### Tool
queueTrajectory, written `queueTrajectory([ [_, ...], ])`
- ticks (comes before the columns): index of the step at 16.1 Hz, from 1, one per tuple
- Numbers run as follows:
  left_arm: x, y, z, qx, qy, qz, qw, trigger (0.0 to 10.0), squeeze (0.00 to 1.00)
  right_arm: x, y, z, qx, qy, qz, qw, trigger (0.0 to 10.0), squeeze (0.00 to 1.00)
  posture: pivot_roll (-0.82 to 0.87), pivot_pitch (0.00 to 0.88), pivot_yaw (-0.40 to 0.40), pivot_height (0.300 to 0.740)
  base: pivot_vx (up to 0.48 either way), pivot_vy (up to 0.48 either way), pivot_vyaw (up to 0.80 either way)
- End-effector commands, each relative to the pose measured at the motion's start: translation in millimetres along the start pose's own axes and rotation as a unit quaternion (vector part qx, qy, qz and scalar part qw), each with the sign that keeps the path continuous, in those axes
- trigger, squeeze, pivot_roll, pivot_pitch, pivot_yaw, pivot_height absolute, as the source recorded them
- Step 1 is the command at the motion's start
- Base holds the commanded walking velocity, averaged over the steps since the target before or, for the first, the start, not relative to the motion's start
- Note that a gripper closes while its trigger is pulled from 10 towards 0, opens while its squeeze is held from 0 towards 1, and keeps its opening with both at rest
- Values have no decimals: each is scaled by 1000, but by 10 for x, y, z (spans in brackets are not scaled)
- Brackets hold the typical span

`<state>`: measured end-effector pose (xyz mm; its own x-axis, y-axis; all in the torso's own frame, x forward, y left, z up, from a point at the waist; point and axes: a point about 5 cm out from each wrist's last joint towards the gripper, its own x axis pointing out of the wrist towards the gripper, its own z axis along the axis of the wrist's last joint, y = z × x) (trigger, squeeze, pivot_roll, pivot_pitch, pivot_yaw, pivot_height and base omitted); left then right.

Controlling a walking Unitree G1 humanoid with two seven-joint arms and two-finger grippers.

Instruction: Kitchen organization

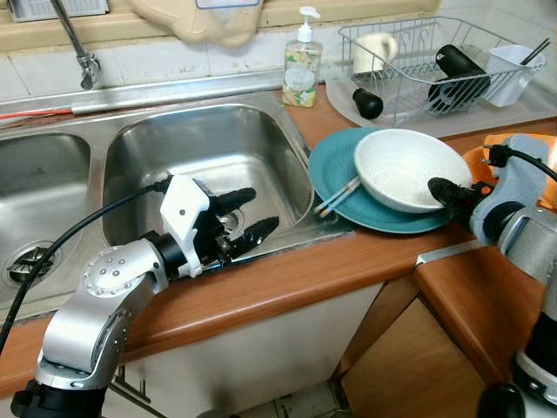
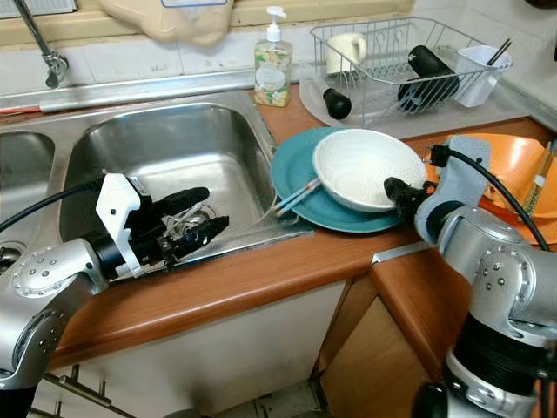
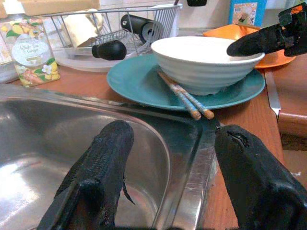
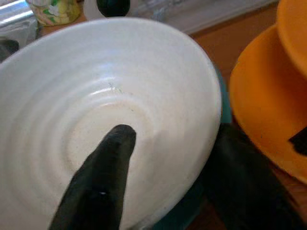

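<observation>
A white bowl (image 1: 396, 165) rests on a teal plate (image 1: 335, 170) on the wooden counter, right of the sink (image 1: 200, 144). A pair of chopsticks (image 1: 338, 197) lies on the plate's near-left edge, poking out over the sink rim. My right gripper (image 1: 438, 193) is open at the bowl's right rim: one finger (image 4: 110, 167) is inside the bowl, the other (image 4: 240, 187) is outside under the rim. My left gripper (image 1: 264, 209) is open and holds nothing, hovering over the sink's front right corner and pointing toward the plate.
An orange dish (image 2: 513, 165) stands right of the bowl, close to my right wrist. Behind are a soap bottle (image 1: 302, 70) and a wire dish rack (image 1: 418, 87) holding a mug (image 1: 374, 48), a black bottle (image 1: 461, 63) and a white cup (image 1: 509, 74). A faucet (image 1: 83, 57) rises at the back left.
</observation>
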<state>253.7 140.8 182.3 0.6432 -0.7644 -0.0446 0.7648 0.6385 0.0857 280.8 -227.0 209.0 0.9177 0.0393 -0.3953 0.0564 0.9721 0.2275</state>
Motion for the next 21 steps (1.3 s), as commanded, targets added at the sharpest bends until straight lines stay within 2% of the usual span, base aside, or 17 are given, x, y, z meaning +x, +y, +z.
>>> queueTrajectory([
  [1,-13,-20,18,3,4,-8,1000,10000,24,2,39,16,8,4,16,1000,0,0,-126,0,8,740,0,0,0],
  [8,4,-38,10,5,5,-12,1000,10000,27,24,2,-38,48,19,12,999,0,0,-125,0,7,740,0,0,0],
  [18,13,-28,15,10,4,-10,1000,10000,24,38,-2,-1,59,13,6,998,0,0,-123,0,6,740,0,0,0],
  [20,18,-8,29,10,-1,-3,1000,10000,16,31,31,69,63,-7,18,998,0,0,-123,0,6,740,0,0,0],
  [21,30,33,61,0,-14,14,1000,10000,0,5,84,192,49,-51,35,997,0,0,-123,0,6,740,0,0,0],
])
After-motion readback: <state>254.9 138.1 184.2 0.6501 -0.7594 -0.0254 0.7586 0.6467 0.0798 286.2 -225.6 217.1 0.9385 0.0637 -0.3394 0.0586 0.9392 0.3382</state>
